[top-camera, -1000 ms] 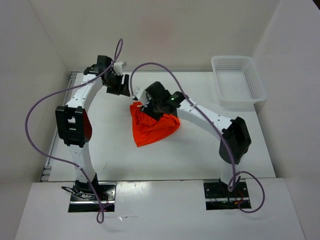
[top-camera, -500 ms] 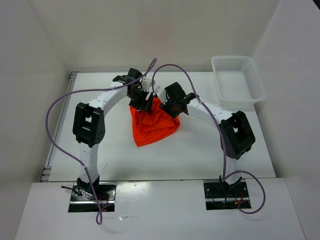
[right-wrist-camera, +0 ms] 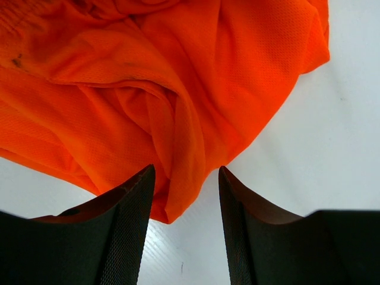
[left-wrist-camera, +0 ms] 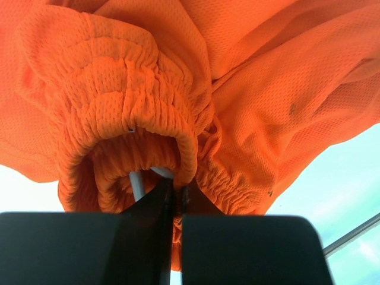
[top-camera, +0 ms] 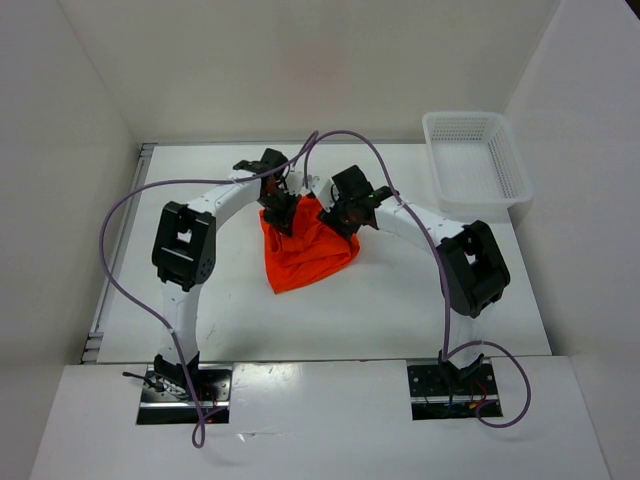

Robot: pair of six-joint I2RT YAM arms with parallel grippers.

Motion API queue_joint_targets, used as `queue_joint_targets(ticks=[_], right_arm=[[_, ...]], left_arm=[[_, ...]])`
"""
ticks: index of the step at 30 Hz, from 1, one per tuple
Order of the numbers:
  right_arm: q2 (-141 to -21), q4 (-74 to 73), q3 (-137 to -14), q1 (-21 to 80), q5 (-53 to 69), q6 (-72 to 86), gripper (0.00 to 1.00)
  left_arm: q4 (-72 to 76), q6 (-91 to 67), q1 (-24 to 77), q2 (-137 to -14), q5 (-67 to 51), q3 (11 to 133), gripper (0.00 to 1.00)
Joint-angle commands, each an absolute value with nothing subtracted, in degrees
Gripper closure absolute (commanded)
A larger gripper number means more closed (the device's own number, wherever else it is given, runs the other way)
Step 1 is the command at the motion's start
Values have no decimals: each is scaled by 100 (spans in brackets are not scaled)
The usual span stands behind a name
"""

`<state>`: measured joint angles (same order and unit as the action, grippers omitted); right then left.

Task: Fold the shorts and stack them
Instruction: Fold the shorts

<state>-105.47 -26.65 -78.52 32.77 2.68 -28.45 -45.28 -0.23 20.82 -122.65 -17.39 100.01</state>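
The bright orange shorts (top-camera: 305,258) lie crumpled in a heap in the middle of the table. My left gripper (top-camera: 283,213) sits at the heap's back left edge. In the left wrist view the left gripper (left-wrist-camera: 176,191) is shut on the gathered elastic waistband of the shorts (left-wrist-camera: 237,89), with a bit of white drawstring (left-wrist-camera: 136,184) showing beside it. My right gripper (top-camera: 341,222) hovers over the heap's back right side. Seen from the right wrist, that gripper (right-wrist-camera: 186,173) stands open, and a folded edge of the shorts (right-wrist-camera: 148,77) lies between its fingers, untouched.
A white plastic basket (top-camera: 478,160) stands at the back right corner of the table. White walls close in the table on the left, back and right. Purple cables loop above both arms.
My left arm has swung in from the back left to the shorts and its jaws have shut on the waistband. The right gripper has shifted slightly right over the heap.
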Motion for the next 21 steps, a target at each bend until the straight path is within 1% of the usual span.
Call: queue_joint_targets(ticks=[1,5,7,10,11,13,14,16,18,21], right_arm=[[-10485,-2637,-7928,3252,597,-2892,47],[-10783,-2383,-7796,3252,475,-2813,47],[-10950,-2154,-7796,3304,326,-2733,51],[-11206,-1943,-7796,3305,45,-2733,57],[-11206,-1942,-7796,3305,-34,-2733,64],[-11259,-1890,-7866,3305,-96,-2681,75],[-11259,-1890,-7866,3305,-97,-2681,88],[-11119,-1890,-7919,3305,-272,-2681,99],[-10917,-1942,-7858,3305,-412,-2751,100],[-10302,-2091,-7542,3305,-413,-3067,100]], left_arm=[[-4578,0,1917,-11954,-1731,9940,100],[-5114,0,1731,-11523,-1793,10353,100],[-5246,0,1679,-11409,-1793,10406,100],[-5309,0,1679,-11329,-1854,10144,97],[-5309,0,1679,-11329,-1924,10056,97],[-5309,0,1627,-11329,-1978,9818,97],[-5309,0,1626,-11329,-1978,9756,97],[-5256,0,1564,-11277,-1864,9756,97],[-5256,0,1302,-11276,-1671,9756,97],[-5308,0,942,-11224,-1547,9703,97]])
